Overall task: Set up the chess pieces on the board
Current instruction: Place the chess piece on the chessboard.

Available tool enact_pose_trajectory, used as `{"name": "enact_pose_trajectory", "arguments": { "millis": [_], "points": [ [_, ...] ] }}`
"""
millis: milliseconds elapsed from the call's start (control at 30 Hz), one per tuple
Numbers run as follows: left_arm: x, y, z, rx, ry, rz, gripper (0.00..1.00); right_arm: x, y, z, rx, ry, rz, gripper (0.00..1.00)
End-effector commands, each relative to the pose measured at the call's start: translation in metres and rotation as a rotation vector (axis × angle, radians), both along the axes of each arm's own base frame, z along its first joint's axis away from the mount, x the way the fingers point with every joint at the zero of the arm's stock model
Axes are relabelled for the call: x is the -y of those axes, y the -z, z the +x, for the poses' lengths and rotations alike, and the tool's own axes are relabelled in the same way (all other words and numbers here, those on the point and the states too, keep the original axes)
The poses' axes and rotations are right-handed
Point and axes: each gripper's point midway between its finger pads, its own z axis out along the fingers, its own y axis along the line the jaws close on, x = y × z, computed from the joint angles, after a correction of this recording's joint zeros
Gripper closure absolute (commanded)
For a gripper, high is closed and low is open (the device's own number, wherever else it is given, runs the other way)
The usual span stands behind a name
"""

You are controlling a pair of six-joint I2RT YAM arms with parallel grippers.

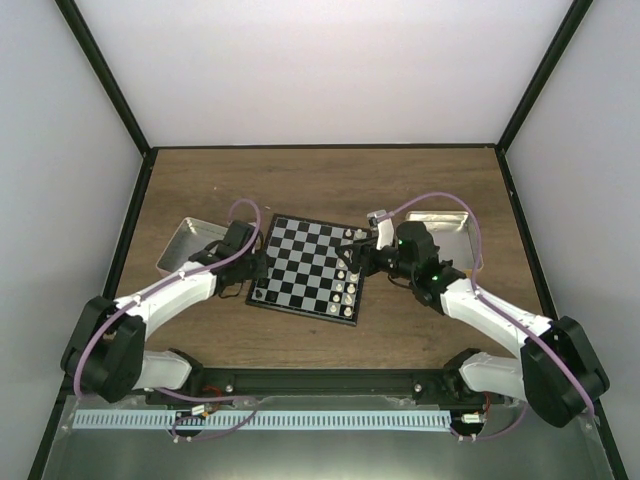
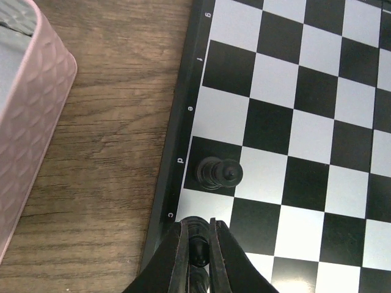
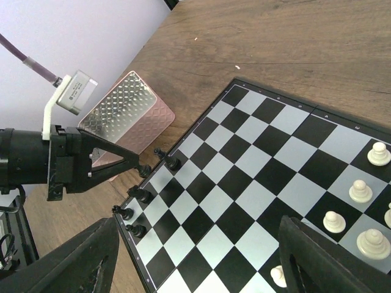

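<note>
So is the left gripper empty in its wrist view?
No, the left gripper is shut on a black chess piece standing at the edge of the board.

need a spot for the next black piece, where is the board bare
The middle of the black-and-grey checked chessboard is bare, between the tiny black plastic chessmen along its edge by the pink embossed box and the tiny white chessmen opposite. Edge squares e to g are bare. Both piece rows are crowded.

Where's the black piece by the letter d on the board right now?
Left wrist view: the black piece sits on the dark edge square beside the d label of the board, just ahead of the left gripper.
</note>
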Motion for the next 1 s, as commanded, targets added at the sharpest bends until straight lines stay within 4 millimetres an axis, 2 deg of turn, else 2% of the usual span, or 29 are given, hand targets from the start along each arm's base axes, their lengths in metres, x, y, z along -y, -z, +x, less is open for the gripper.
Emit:
{"name": "enact_pose_trajectory", "arguments": {
  "millis": [0, 467, 633, 767, 967],
  "points": [
    [0.007, 0.005, 0.006, 0.014, 0.013, -0.029, 0.96, -0.001, 0.0, 0.002, 0.003, 0.008, 0.006, 0.27],
    [0.01, 0.021, 0.0, -0.022, 0.018, -0.039, 0.95, -0.002, 0.005, 0.004, -0.007, 0.011, -0.006, 0.27],
    [0.011, 0.025, 0.001, -0.023, 0.02, -0.043, 0.9, -0.002, 0.005, 0.005, -0.008, 0.01, -0.007, 0.27],
    [0.012, 0.025, 0.0, -0.03, 0.025, -0.046, 0.82, -0.002, 0.004, 0.005, -0.004, 0.013, -0.01, 0.27],
    [0.013, 0.004, 0.0, 0.008, 0.029, -0.069, 0.62, 0.007, -0.007, 0.009, 0.02, 0.066, -0.022, 0.27]
  ]
}}
